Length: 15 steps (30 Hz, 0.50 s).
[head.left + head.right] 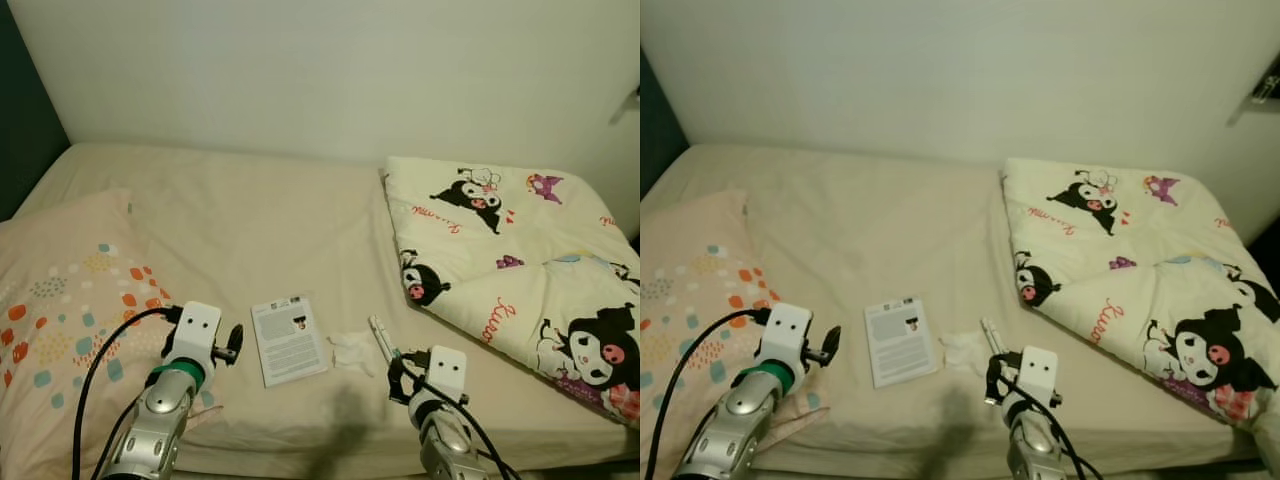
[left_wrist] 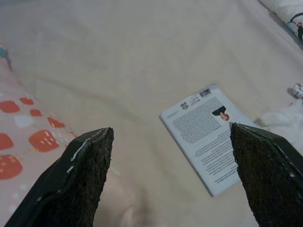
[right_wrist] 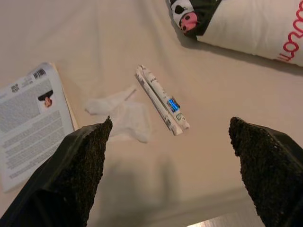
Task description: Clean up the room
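While both grippers, left gripper point(image 2: 170, 179) and right gripper point(image 3: 168, 170), gaped wide and empty above the bed point(image 1: 250, 220), a booklet point(image 1: 289, 338), tissue point(image 1: 352, 352) and wrapper point(image 3: 162, 100) lay below.

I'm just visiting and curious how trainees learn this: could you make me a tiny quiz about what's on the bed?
1. True or false: the booklet lies back cover up on the bed sheet.
2. What lies between the booklet and the wrapped stick?
3. Which gripper is nearer the pillow: A left, B right?

Key:
1. True, a barcode shows.
2. A crumpled tissue.
3. A.
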### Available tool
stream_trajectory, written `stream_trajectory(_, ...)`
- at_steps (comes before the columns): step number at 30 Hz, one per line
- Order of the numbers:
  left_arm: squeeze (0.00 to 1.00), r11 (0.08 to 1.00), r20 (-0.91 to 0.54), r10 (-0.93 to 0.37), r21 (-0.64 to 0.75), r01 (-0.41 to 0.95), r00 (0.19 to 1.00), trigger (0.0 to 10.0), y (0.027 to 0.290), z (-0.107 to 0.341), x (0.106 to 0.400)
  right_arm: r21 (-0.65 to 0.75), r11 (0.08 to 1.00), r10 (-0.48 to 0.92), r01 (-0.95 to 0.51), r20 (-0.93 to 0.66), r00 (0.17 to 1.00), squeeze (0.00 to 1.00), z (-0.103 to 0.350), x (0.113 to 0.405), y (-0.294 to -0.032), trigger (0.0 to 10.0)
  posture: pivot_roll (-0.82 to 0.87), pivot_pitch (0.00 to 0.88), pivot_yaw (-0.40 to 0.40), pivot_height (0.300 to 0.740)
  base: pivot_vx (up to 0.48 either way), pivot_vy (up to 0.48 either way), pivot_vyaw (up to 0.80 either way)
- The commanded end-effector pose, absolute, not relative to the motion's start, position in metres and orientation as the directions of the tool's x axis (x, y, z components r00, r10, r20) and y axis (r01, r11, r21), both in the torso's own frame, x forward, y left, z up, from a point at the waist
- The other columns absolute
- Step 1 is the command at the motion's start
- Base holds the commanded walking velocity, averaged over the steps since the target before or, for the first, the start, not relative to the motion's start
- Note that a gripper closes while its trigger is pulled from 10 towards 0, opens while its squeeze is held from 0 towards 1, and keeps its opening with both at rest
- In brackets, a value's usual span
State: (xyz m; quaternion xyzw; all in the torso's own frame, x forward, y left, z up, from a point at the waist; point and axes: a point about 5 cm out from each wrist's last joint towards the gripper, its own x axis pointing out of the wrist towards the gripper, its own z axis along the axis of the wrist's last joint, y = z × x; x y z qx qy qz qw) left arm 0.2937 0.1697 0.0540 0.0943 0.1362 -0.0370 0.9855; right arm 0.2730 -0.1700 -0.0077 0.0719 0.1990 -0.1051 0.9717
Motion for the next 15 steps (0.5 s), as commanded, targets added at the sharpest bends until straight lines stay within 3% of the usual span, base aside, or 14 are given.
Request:
stream_trajectory(1,0.00,0.977,-0.294,-0.052,0.182,0.109,0.955,10.0,0.1680,0.0489,0.2907,0.098,0.964,-0.185,0.248,-0.423,0.887,0.00,-0.0116,0.2690,-0.1734,10.0,0.12,0.000,0.008,0.642,0.000,0.000,0.00)
stream_trajectory(15,0.00,0.976,-0.289,-0.054,0.187,0.112,0.956,10.0,0.1671,0.0494,0.2933,0.100,0.964,-0.186,0.248,-0.416,0.890,0.00,-0.0100,0.2696,-0.1741,10.0,0.11,0.000,0.009,0.582,0.000,0.000,0.00)
